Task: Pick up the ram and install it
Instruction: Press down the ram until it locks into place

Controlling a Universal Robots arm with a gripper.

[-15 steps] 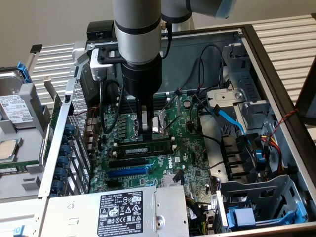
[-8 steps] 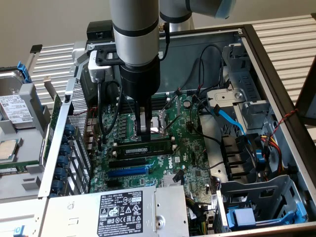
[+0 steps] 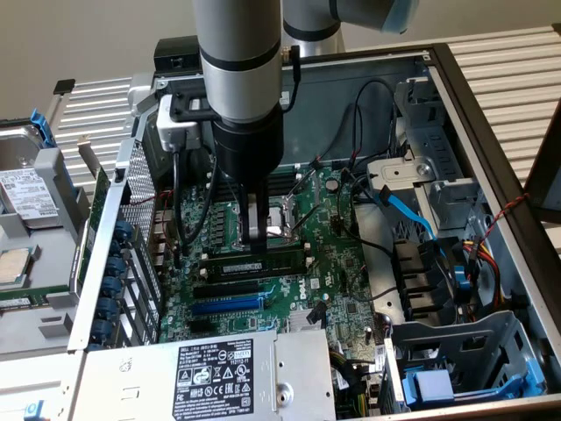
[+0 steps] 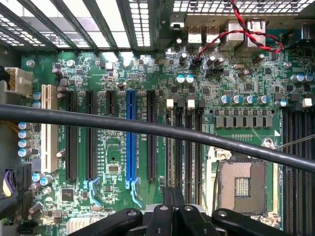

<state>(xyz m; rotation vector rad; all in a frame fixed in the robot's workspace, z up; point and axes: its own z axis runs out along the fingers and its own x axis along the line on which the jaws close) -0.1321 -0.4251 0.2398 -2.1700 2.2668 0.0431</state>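
The ram (image 3: 280, 260), a long thin stick with dark chips, stands on edge along a memory slot of the green motherboard (image 3: 333, 263), just in front of the CPU socket (image 3: 279, 219). My gripper (image 3: 257, 248) comes straight down on the stick's middle, fingers shut together and tips at its top edge. In the wrist view the shut gripper (image 4: 173, 194) hangs over the row of black memory slots (image 4: 189, 147), beside the CPU socket (image 4: 242, 184). I cannot tell whether the tips pinch the stick or only rest on it.
Black slots and one blue slot (image 3: 226, 306) lie in front of the ram. The power supply (image 3: 219, 373) sits at the case's near edge and a drive cage (image 3: 456, 360) at the exterior view's right. Loose cables (image 3: 412, 215) run beside the board. A black cable (image 4: 147, 128) crosses the wrist view.
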